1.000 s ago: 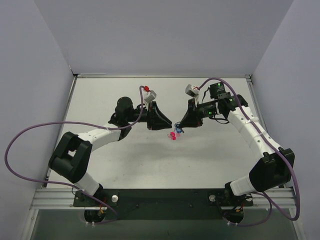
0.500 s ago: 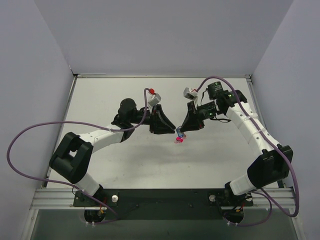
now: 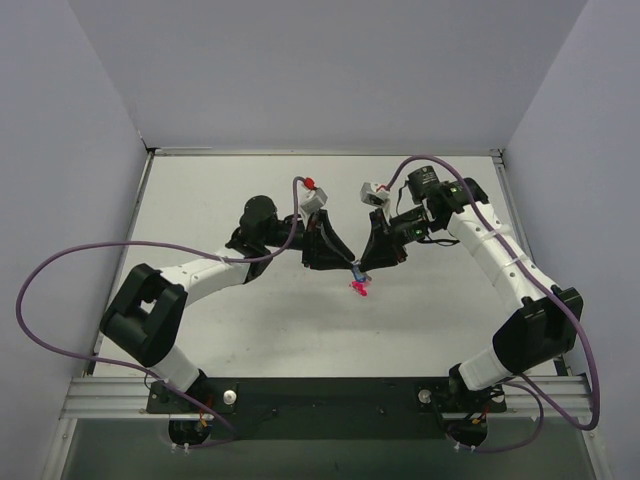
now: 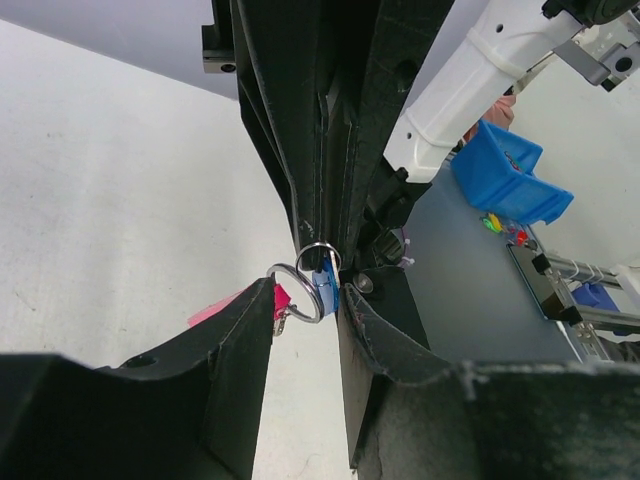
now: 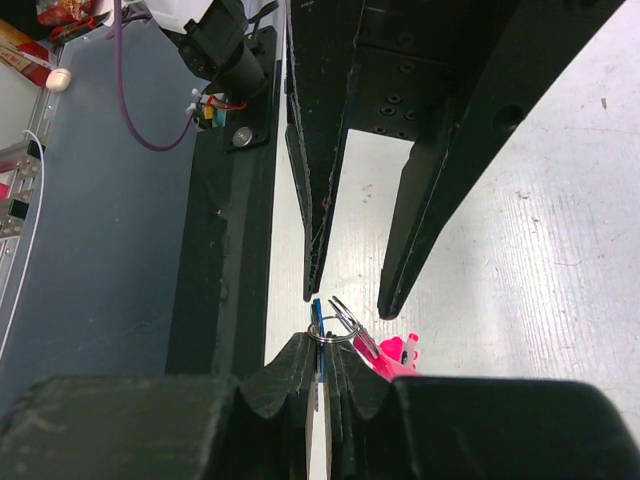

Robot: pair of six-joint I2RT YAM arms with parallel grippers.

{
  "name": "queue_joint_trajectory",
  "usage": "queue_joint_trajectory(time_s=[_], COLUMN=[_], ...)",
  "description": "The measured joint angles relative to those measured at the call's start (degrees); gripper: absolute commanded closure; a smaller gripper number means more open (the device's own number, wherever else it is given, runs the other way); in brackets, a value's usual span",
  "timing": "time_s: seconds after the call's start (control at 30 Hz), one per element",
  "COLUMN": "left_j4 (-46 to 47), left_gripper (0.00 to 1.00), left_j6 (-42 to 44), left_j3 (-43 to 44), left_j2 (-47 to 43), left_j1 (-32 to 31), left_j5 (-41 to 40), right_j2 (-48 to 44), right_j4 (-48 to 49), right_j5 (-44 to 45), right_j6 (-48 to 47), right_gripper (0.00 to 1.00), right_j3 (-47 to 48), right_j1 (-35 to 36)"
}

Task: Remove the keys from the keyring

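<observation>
Above the middle of the surface the right end effector is clamped shut on the blue key, steadying the keyring — pink keys dangling — so the half-open left end effector, astride it, can likely grip it.

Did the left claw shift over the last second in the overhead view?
Yes. The left claw slid rightward and slightly nearer the base rail.
</observation>
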Motion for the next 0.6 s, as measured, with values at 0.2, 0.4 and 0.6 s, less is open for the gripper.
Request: queue_joint_trajectory(time_s=[0.2,0.4,0.6], left_j4=[-0.74,-0.74,-0.79], left_gripper=[0.59,0.59,0.6], left_j6=[0.85,0.87,0.85], left_j3=[0.44,0.68,0.76], left_j2=[0.11,0.7,1.2], left_j1=[-0.61,-0.94,-1.57], left_j5=[0.61,1.49,2.25], right_j2=[0.15,0.17,0.17], right_j4=[-0.7,-1.01,-1.73], right_j5=[0.07,0.44,0.55], right_j6=[-0.66,-1.51,-2.56], right_gripper=[1.0,1.0,1.0], right_j3=[0.15,0.15,0.15], right_j1=[0.04,0.04,0.04])
